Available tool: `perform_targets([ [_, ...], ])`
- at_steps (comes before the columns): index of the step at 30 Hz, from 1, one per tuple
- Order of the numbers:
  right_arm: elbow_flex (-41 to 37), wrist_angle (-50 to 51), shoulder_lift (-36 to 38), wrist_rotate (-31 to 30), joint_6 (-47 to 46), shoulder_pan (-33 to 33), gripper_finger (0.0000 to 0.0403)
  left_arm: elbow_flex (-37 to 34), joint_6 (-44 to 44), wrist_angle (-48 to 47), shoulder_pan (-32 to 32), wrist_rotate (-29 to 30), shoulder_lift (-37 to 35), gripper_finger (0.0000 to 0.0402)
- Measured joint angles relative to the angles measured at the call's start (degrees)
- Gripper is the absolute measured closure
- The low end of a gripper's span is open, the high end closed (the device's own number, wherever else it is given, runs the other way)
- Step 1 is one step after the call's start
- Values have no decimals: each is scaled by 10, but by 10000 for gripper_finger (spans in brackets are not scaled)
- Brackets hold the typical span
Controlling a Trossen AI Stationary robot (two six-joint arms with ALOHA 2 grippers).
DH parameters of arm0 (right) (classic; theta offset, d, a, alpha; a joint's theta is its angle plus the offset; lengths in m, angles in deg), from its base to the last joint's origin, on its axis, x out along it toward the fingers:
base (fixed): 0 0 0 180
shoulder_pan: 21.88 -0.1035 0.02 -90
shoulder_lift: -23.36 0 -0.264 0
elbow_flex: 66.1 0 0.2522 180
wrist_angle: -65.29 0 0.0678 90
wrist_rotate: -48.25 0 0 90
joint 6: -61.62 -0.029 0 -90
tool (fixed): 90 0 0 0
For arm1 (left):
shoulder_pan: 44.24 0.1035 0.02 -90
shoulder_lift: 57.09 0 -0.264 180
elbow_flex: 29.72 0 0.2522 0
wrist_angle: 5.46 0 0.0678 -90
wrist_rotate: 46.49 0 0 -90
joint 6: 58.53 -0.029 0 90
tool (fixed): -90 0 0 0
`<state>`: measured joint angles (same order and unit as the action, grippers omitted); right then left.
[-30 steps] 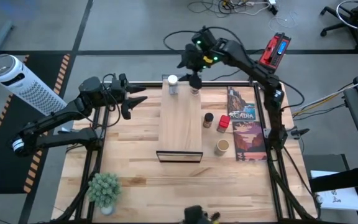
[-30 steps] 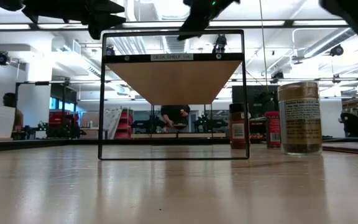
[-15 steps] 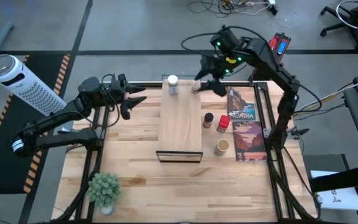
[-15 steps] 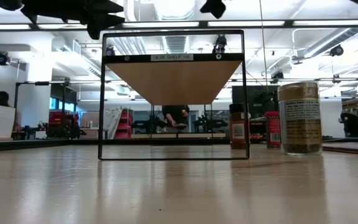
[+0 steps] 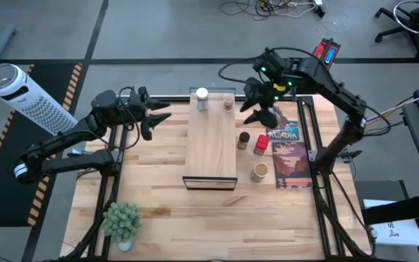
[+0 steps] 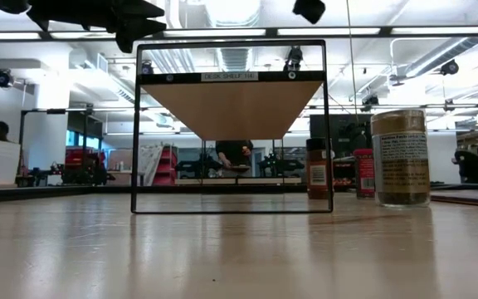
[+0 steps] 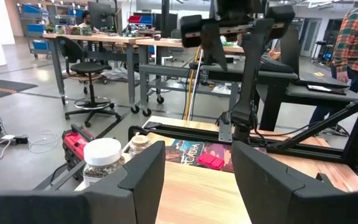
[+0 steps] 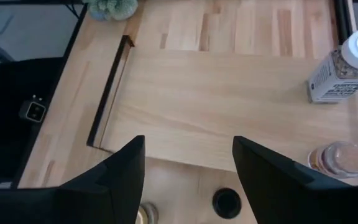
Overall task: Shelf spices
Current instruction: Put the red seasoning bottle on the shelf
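The shelf (image 5: 211,142) is a pale board on a dark frame in the middle of the table. On its far end stand a white-capped jar (image 5: 201,98) and a small clear jar (image 5: 228,104). Right of the shelf, on the tabletop, stand a dark black-lidded jar (image 5: 244,139), a red tin (image 5: 260,145) and a tan-topped jar (image 5: 260,172). My right gripper (image 5: 257,113) hangs open above the table between the clear jar and the dark jar, slanting down, nothing between its fingers (image 8: 123,180). My left gripper (image 5: 164,111) hovers open and level, left of the shelf's far end.
A flat printed game box (image 5: 288,153) lies right of the spices. A small potted plant (image 5: 122,220) stands at the near left corner. A white tower fan (image 5: 28,98) stands off the table's left. A person in a plaid shirt (image 7: 356,43) is in the room beyond.
My right gripper has drawn away from the clear jar at the shelf's far end, moving toward the table's right edge and somewhat nearer, turning as it went. The clear jar stays upright on the shelf. My left arm has kept still.
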<state>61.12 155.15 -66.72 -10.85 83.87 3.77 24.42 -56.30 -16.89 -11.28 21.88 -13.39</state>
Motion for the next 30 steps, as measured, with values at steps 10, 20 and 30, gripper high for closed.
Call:
perform_targets([
  [10, -242, -188, 180, -27, -78, -10, 192, 0, 0, 1, 0, 0, 1, 221],
  [20, -458, -316, 322, -70, -159, -20, 192, 0, 0, 2, 0, 0, 1, 230],
  [30, -605, -416, 397, -71, -226, -21, 193, 0, 0, 16, 0, 0, 1, 224],
])
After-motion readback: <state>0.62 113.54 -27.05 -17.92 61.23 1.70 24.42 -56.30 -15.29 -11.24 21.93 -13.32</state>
